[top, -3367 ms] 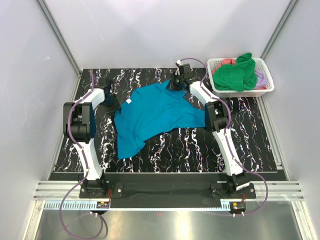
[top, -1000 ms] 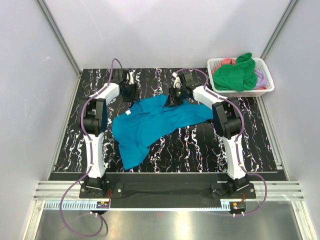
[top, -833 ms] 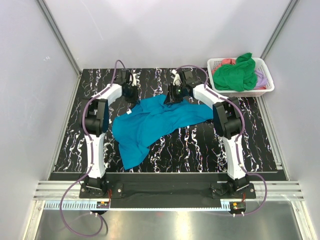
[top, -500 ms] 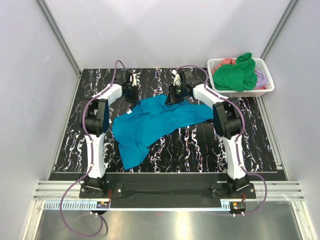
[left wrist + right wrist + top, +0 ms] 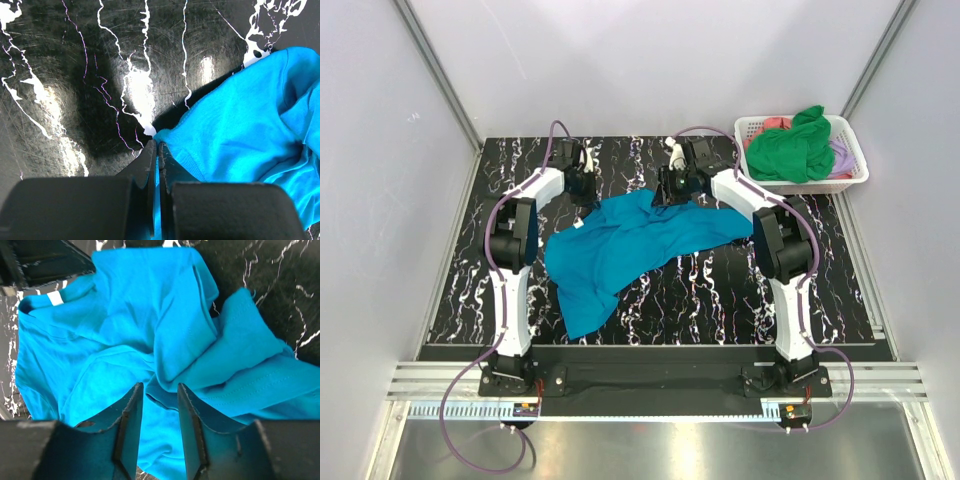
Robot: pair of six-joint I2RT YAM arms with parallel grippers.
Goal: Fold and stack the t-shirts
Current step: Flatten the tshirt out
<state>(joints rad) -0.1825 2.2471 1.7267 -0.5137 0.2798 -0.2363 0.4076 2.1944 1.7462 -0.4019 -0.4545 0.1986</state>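
Both arms stretch forward, left pincer point(image 5: 157, 150) pinched closed, right pincer point(image 5: 160, 386) with jaws apart.

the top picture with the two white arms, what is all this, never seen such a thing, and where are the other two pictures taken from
Those are two robot arms, a left arm and a right arm, bolted at the near edge of the table. Each ends in a two-finger gripper. The top picture comes from a fixed camera above and behind them. The other two come from cameras on the wrists, with each gripper's own fingers at the bottom. A teal t-shirt lies rumpled on the black marbled table. The left gripper is shut on its edge. The right gripper is open over the cloth. The white basket holds a green t-shirt and others.
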